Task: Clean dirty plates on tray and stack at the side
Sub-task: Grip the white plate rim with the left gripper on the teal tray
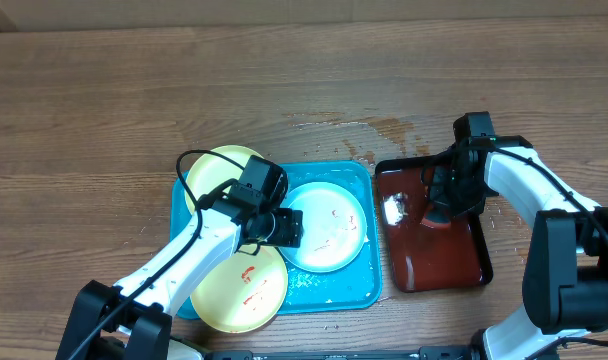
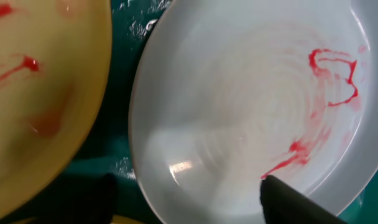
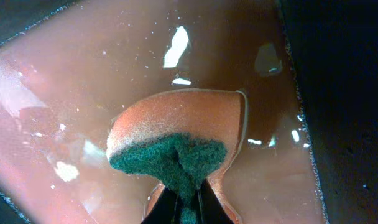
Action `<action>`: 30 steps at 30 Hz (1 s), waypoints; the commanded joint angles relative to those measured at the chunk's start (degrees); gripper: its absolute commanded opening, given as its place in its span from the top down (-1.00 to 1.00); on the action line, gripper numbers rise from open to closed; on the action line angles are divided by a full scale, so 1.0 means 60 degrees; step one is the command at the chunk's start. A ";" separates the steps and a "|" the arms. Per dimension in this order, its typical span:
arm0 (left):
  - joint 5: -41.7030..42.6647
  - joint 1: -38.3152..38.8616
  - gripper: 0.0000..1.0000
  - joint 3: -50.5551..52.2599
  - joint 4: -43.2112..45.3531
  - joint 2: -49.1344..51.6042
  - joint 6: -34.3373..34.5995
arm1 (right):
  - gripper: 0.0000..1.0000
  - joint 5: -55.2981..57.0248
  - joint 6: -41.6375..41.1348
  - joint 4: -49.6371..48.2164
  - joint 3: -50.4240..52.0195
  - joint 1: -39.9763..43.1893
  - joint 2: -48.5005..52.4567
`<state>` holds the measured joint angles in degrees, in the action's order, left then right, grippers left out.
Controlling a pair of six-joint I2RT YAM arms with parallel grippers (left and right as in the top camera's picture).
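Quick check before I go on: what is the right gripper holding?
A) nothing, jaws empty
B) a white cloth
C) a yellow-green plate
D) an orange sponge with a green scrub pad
D: in the right wrist view the right gripper is pinched on the sponge, low over the wet red-brown tray.

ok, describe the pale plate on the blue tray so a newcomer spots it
Find the turquoise tray left of the dark red-brown tray. The plate fills its right half. It's the only mint-white one; the two yellow-green plates sit to its left.
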<state>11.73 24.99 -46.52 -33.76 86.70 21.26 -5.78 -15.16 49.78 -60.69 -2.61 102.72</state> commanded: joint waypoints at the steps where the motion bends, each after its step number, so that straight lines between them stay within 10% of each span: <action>1: -0.0124 -0.0055 -0.27 0.0087 0.0182 0.0076 0.0193 | 0.92 -0.0164 0.0040 0.0084 0.0240 0.0000 0.0036; 13: 0.0310 -0.0055 0.46 0.0087 0.0718 0.1902 0.0699 | 0.92 -0.0164 0.0040 0.0087 0.0240 0.0000 0.0036; 16: 0.0306 -0.0055 0.92 0.0084 0.0790 0.2011 0.0790 | 0.92 -0.0164 0.0040 0.0084 0.0240 0.0004 0.0036; 30: -0.0514 -0.0055 0.91 0.0084 0.0882 0.2004 0.1719 | 0.92 -0.0160 -0.0033 0.0452 -0.0131 0.0000 -0.0809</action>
<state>13.47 24.14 -47.57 -28.38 95.59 29.32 -6.15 -15.03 51.40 -60.64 -2.61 101.82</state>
